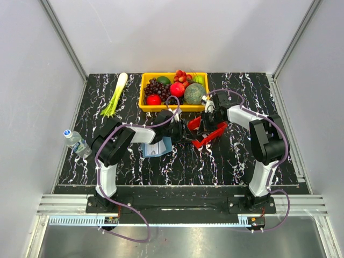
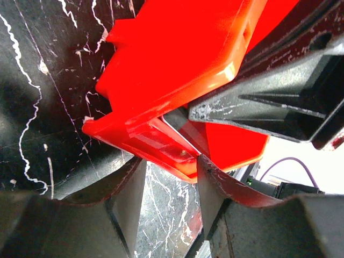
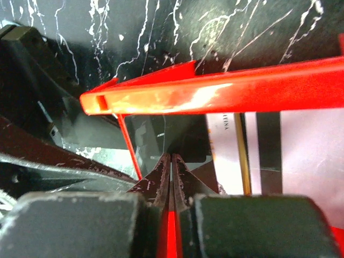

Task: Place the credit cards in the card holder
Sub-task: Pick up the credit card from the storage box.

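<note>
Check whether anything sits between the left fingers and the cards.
Yes: the red tray. The cards lie inside it, while the left gripper, fingers open, sits at the tray's outer rim, so the wall is between them. The right gripper is shut on nothing.

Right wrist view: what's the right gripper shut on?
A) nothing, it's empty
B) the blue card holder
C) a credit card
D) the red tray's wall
A: the right gripper has its fingers pressed together with nothing between them. The credit cards lie inside the tray, and the gripper does not touch them.
</note>
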You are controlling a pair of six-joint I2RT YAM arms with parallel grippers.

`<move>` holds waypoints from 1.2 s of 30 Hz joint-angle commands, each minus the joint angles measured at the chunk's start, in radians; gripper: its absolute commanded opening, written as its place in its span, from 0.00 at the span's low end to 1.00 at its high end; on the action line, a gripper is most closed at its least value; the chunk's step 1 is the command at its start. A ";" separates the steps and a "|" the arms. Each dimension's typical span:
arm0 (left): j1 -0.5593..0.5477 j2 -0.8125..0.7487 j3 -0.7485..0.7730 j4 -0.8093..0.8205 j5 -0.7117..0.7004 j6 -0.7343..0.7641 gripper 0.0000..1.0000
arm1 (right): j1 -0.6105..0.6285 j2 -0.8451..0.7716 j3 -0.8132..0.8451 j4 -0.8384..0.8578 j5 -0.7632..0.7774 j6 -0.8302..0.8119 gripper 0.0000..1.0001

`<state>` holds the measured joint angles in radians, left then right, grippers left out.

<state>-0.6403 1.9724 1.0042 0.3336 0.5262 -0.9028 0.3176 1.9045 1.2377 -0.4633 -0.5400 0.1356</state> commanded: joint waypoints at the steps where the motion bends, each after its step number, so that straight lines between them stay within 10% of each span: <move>1: 0.001 -0.010 0.002 0.074 -0.023 0.002 0.46 | 0.026 -0.050 -0.024 -0.054 -0.092 0.030 0.09; 13: 0.013 -0.099 -0.099 0.154 -0.107 -0.019 0.45 | 0.028 -0.064 -0.012 -0.107 0.043 0.010 0.59; 25: 0.014 -0.061 -0.061 0.148 -0.062 -0.019 0.47 | 0.026 -0.160 0.014 -0.098 0.287 0.032 0.68; 36: 0.014 -0.009 -0.015 0.113 -0.034 -0.018 0.46 | 0.028 -0.044 -0.020 -0.052 0.144 0.075 0.65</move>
<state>-0.6292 1.9480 0.9558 0.4301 0.4671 -0.9192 0.3370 1.8355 1.2232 -0.5426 -0.3447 0.1829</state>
